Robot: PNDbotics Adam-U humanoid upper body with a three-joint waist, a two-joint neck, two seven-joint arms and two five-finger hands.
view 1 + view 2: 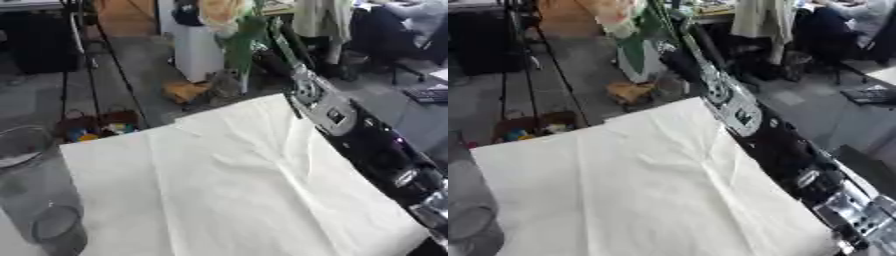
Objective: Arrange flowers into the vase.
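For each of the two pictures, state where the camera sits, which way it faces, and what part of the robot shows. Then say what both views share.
Left eye view: head camera looking down at the white cloth; the right arm reaches up to a flower; glass vase at lower left.
Right eye view: same head, same downward look; right arm nearer centre, vase mostly cut off.
Shared: cloth, arm, flower, vase. The robot hand is blurred but visible.

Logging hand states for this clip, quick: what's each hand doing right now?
Left hand: not in view.
Right hand: raised beyond the table's far edge, holding a flower with green leaves; the fingers themselves are too blurred to make out.
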